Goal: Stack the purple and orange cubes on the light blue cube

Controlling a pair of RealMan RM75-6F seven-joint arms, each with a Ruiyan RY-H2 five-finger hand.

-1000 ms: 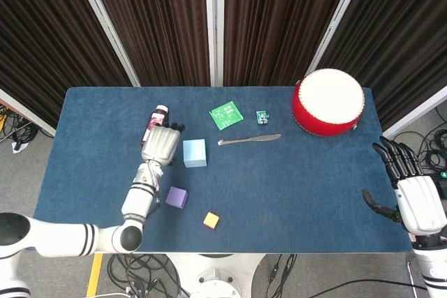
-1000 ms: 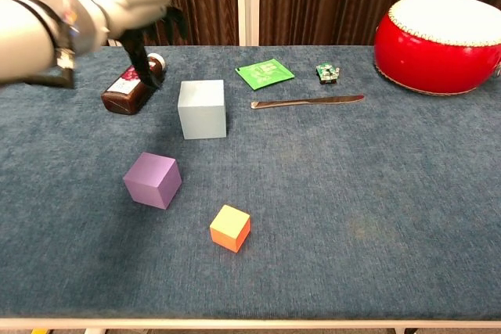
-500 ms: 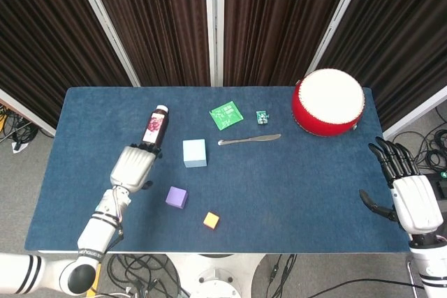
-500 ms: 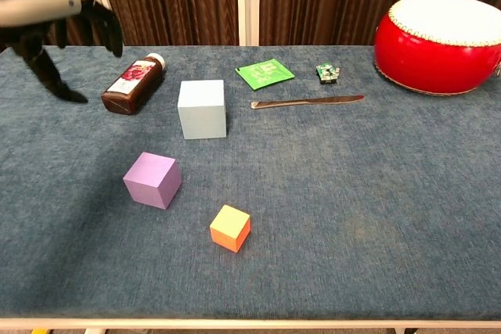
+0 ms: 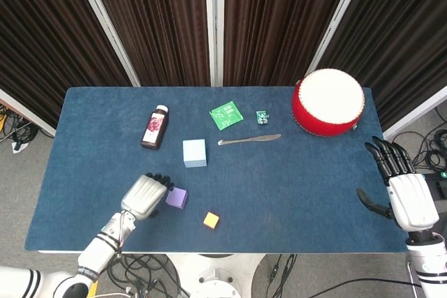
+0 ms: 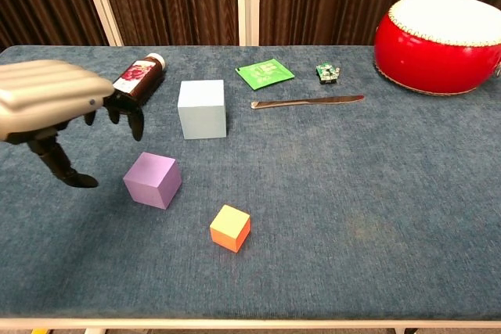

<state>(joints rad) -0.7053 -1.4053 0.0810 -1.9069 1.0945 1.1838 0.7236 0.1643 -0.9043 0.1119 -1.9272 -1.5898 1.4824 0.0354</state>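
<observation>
Now the left hand (image 6: pixel 55 107) sits low and near, just left of the purple cube (image 6: pixel 153 180), having come back across the surface (image 5: pixel 293 186) from beside the brown bottle (image 5: pixel 154 128) a second ago. Its fingers (image 6: pixel 129 115) hang apart and curved downward, thumb reaching toward the cloth, and it holds nothing. From overhead its fingertips appear very close to the cube's left face; contact cannot be confirmed.

None of the three cubes has shifted. The orange cube (image 6: pixel 230 228) lies nearest the front edge, a little right of the purple one. The light blue cube (image 6: pixel 202 109) stands farther back, bare on top, apart from both. No stacking is done yet.

The right hand (image 5: pixel 405 190) waits off the right edge of the surface, fingers spread and empty, having barely stirred.

Farther back lie a table knife (image 5: pixel 248 140), a green packet (image 5: pixel 226 115), a small circuit board (image 5: pixel 262 116) and, at the far right, a red drum (image 5: pixel 328 102), all undisturbed.

Judgement: the left hand's return marks the approach to the purple cube as the first piece. It needs to straddle the cube before it closes.
</observation>
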